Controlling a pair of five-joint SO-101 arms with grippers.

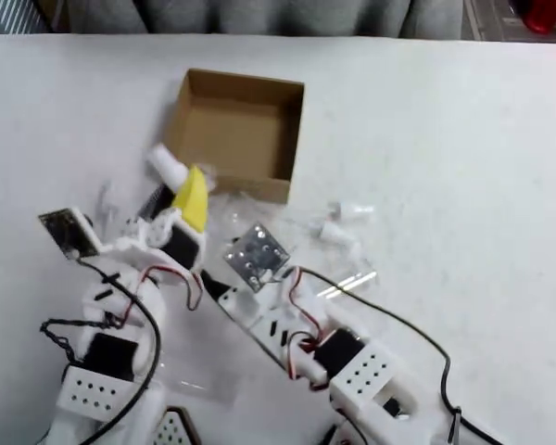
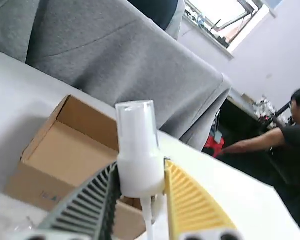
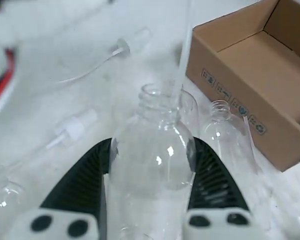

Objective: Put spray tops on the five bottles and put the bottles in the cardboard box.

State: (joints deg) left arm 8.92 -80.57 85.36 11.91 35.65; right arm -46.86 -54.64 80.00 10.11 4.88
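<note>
Left gripper (image 2: pixel 140 167) was clamped on a white spray top (image 2: pixel 137 150), with the dark finger on one side of the collar and the yellow finger on the other. The top was upright with its clear cap on, and its thin dip tube (image 3: pixel 184 45) hung straight down. In the high view this gripper sat just off the near-left corner of the cardboard box (image 1: pixel 241 139), with the top held above the table (image 1: pixel 463 139).

Right gripper (image 3: pixel 151 147) was closed around a clear bottle (image 3: pixel 150 165), both black fingers pressed on its shoulders. The bottle was upright with its neck open. The dip tube came down to that neck at the rim; I couldn't tell how far in it went. The right arm came in from near-right, and the held bottle was just near of the box's near wall.

A second clear bottle (image 3: pixel 225 135) stood uncapped between the held bottle and the box, close to the box wall. A third bottle (image 3: pixel 0 195) was partly visible at the frame edge, well apart from the held one.

Two loose spray tops lay flat on the table with their tubes attached: one (image 3: pixel 132 40) beyond the held bottle, one (image 3: pixel 77 125) closer to it. The high view showed loose tops (image 1: pixel 352 211) right of the box's near-right corner.

The box was open side up, on the far-left part of the table.
</note>
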